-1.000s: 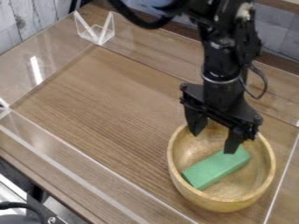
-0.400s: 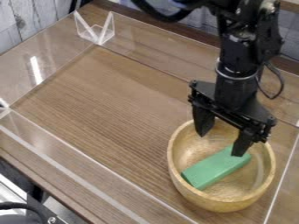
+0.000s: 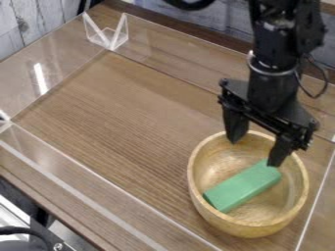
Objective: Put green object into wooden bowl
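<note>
The green object (image 3: 244, 188) is a flat bright green block lying inside the wooden bowl (image 3: 210, 199), slanting from the bowl's front left toward its back right. The bowl is round, light tan and thick-rimmed, and sits at the table's front right. My gripper (image 3: 260, 140) hangs above the bowl's back rim, pointing straight down. Its two dark fingers stand wide apart and open, with nothing between them. The block is clear of both fingers.
The wooden tabletop (image 3: 118, 108) is ringed by a low clear plastic wall (image 3: 39, 78). A small clear bracket (image 3: 108, 33) stands at the back left corner. The arm's black cables (image 3: 311, 69) trail on the right.
The open gripper has risen off the green block and drifted right, from above the bowl's middle to above its back rim. The block stays in the bowl.
</note>
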Robot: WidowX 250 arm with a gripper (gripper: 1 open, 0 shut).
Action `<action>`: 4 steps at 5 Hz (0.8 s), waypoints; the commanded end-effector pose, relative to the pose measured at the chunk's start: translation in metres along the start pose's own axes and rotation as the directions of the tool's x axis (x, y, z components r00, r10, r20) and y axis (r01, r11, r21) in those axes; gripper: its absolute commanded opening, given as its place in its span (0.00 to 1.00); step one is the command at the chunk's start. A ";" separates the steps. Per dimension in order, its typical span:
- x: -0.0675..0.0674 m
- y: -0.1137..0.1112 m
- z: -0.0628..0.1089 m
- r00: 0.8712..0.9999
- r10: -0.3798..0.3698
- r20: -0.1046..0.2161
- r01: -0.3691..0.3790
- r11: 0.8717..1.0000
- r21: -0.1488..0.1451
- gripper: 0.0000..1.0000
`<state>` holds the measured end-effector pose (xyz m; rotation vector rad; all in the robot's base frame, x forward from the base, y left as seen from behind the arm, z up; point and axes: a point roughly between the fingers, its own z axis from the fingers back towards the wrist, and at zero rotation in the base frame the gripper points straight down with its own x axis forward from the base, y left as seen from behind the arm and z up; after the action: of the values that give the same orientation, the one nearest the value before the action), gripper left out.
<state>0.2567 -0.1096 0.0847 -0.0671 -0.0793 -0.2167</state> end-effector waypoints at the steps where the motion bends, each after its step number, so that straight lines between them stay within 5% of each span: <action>1: 0.008 -0.009 -0.004 0.999 -0.009 0.032 0.010 1.000 -0.008 1.00; 2: 0.006 0.018 0.008 0.999 -0.031 0.044 0.031 1.000 -0.004 1.00; 4: 0.016 0.094 0.052 0.985 0.130 0.116 -0.137 0.989 0.050 1.00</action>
<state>0.2814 -0.0149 0.1188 -0.0243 -0.1426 -0.0595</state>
